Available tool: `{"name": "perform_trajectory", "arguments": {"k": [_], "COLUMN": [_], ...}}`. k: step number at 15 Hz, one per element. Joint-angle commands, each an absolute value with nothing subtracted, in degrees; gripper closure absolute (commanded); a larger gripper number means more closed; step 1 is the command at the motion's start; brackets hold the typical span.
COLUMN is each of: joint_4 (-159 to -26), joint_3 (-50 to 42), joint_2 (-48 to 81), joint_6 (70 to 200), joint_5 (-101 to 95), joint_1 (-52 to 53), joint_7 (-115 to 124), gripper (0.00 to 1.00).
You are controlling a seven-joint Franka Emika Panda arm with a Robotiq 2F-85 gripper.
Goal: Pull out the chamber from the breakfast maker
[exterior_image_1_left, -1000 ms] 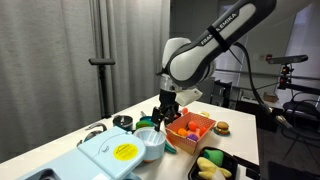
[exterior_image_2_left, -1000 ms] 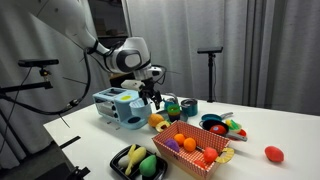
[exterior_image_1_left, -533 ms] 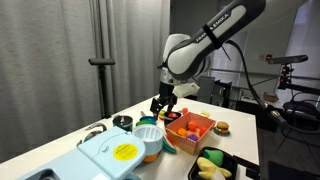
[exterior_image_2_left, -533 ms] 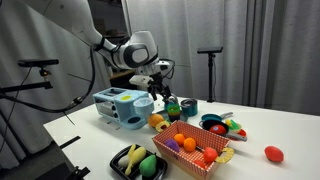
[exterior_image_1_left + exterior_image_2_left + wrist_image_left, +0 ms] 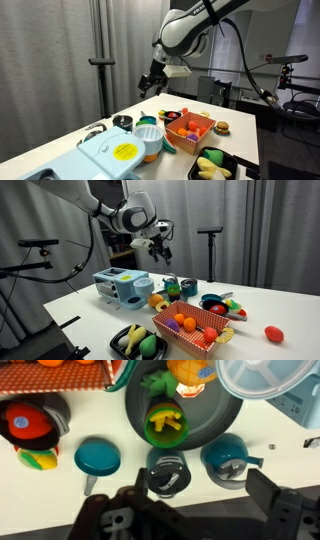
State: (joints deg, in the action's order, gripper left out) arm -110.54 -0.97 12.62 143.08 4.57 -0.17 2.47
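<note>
The light-blue breakfast maker point(image 5: 112, 155) with a round yellow sticker stands at the table's near corner, and also shows in the other exterior view point(image 5: 115, 285). Its pale round chamber point(image 5: 150, 141) sticks out beside the lid. In the wrist view the chamber point(image 5: 258, 378) is at the top right. My gripper point(image 5: 147, 87) hangs open and empty high above the table, well clear of the chamber in both exterior views point(image 5: 163, 252). In the wrist view its two fingers point(image 5: 200, 498) are spread wide with nothing between them.
An orange tray point(image 5: 192, 128) of toy food sits beside the chamber. A black tray point(image 5: 215, 166) of yellow food is at the front. Under the wrist are a dark pan with a green cup point(image 5: 185, 415), a small teal pan, a teal kettle and a teal pot with a black lid point(image 5: 166, 472).
My gripper has risen from the chamber and moved up and away, open. The chamber stays swung out beside the lid.
</note>
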Motion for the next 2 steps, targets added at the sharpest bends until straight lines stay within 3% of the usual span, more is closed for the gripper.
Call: {"name": "perform_trajectory", "arguments": {"k": [1, 2], "joint_4": [-110.3, -110.4], "joint_3": [-0.65, -0.63], "joint_2": [12.2, 12.15], "joint_6": [142.84, 142.84], "joint_5": [4.48, 4.47], "joint_1": [-0.36, -0.35], "joint_7": [2.58, 2.59], "gripper": [0.0, 0.0]}}
